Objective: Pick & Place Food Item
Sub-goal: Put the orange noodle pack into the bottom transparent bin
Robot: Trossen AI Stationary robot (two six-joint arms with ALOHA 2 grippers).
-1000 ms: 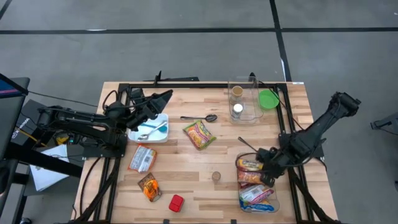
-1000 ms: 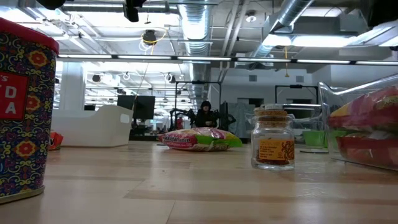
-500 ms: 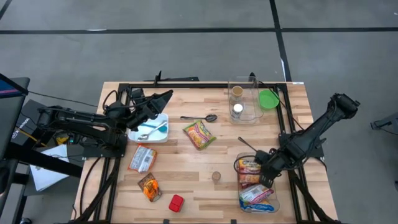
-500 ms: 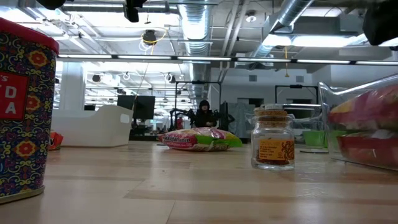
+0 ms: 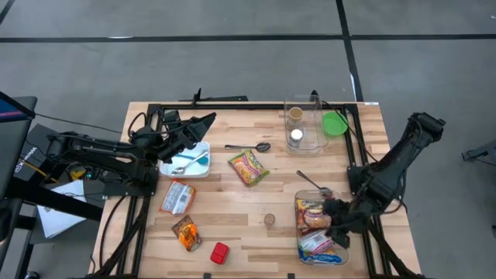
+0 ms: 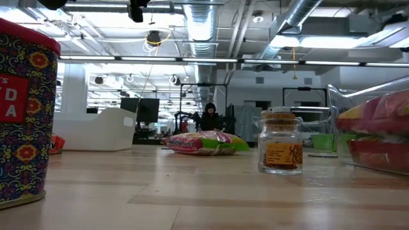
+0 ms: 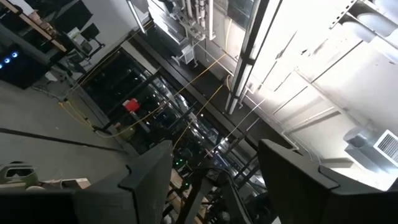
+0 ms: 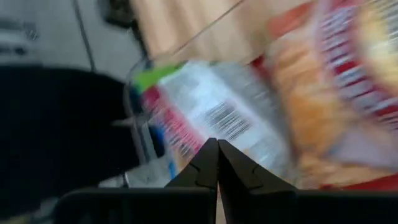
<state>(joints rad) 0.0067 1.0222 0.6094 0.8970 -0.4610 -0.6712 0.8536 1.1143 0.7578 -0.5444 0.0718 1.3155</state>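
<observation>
Right gripper [image 5: 339,218] is seen lower right of the high view, over the clear bin [image 5: 341,252] that sits at the table's lower right corner. Its jaws are pressed together with nothing between them; in the right wrist view the two fingertips [image 8: 216,163] meet at a point just above the packets. Whether the packets are touched cannot be told.

Bin holds several food packets: an orange-red one [image 5: 314,208] at the top, a white and blue one [image 5: 319,246] lower down. In the low view the bin wall [image 6: 358,102] shows at the right edge.

Left gripper [image 5: 203,122] is parked upper left of the high view, over the far corner of the white tray [image 5: 203,161]. Jaws are held apart, nothing gripped; in the left wrist view both fingers [image 7: 149,171] are seen pointed up at the ceiling.

Loose on the table [image 5: 232,209]:
- yellow-green noodle packet [image 5: 248,167], centre
- white-red packet [image 5: 177,197], left of centre
- orange snack packet [image 5: 186,232], lower left
- red tin [image 5: 220,253], bottom centre
- small jar [image 5: 269,219], just left of the bin

A second clear container [image 5: 304,128] with two jars is seen at top right, with a green bowl [image 5: 335,123] beside it.
</observation>
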